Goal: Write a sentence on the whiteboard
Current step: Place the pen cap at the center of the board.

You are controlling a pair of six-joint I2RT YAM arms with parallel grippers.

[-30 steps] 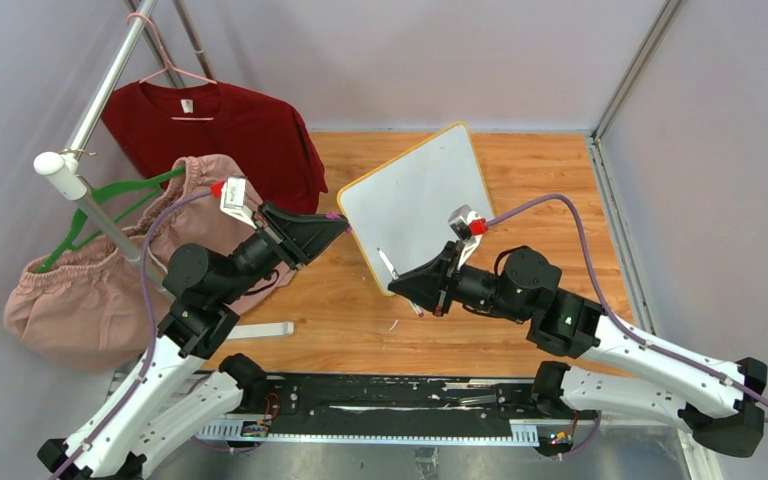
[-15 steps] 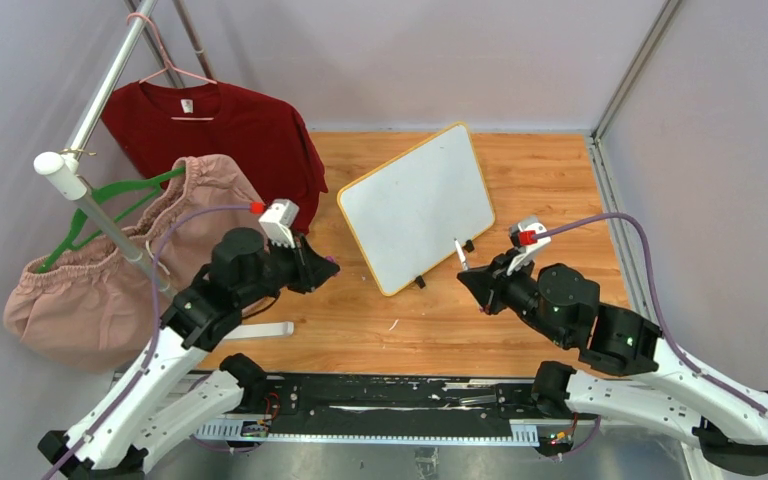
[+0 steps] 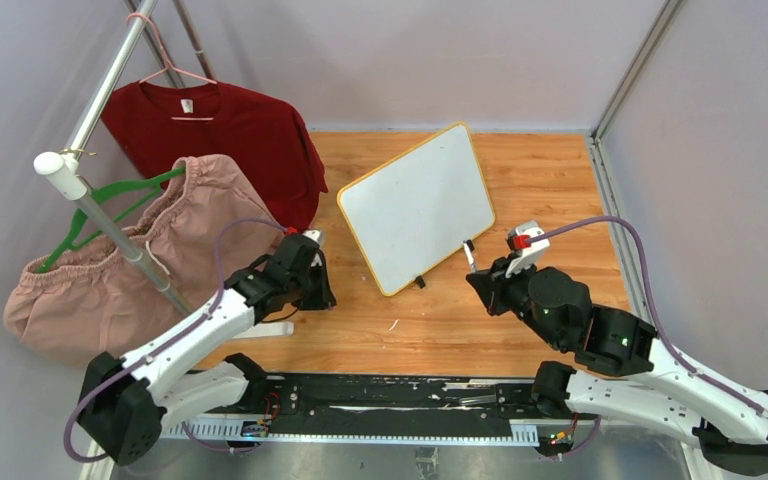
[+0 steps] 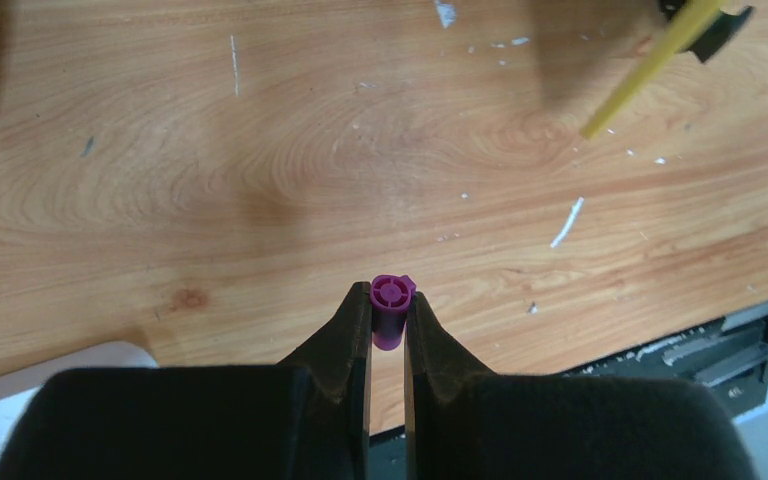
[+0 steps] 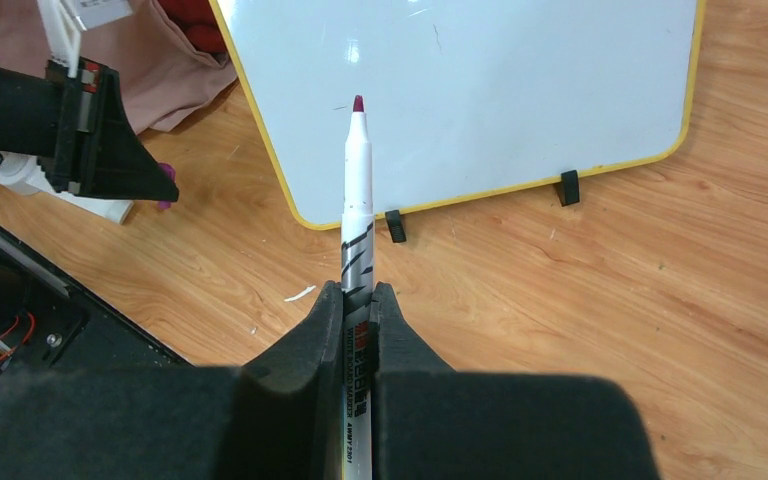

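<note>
Whiteboard: the whiteboard (image 3: 418, 205) sits in the centre of the top view, turned at an angle on the tabletop (image 3: 550, 175); its yellow frame and two black feet face the arms; whether it lies flat or leans cannot be told.
Sentence: no purple sentence shows on the white face in either view; by that, the writing is not yet begun.
Right gripper: the right gripper (image 5: 358, 300) is clamped on the barrel of a white marker (image 5: 357, 190); the uncapped dark-red tip points forward at the board; in the top view the marker stands just beside the board's near right edge, apart from it; it lies across the gripper's axis, probably so that the tip leads and the wrist camera can watch it.
Left gripper: the left gripper (image 4: 388, 312) is pressed together on a purple cap (image 4: 391, 300), over bare wood at the left of the board; likely kept there out of the pen's way.
Next move: likely carrying the tip up to the board's upper left area and touching down lightly.
Risk: the board is not held by either arm; pen pressure may slide it.
Surroundings: a red shirt (image 3: 220, 130) and a pink garment (image 3: 110, 280) hang at the upper left, apart from the board.
</note>
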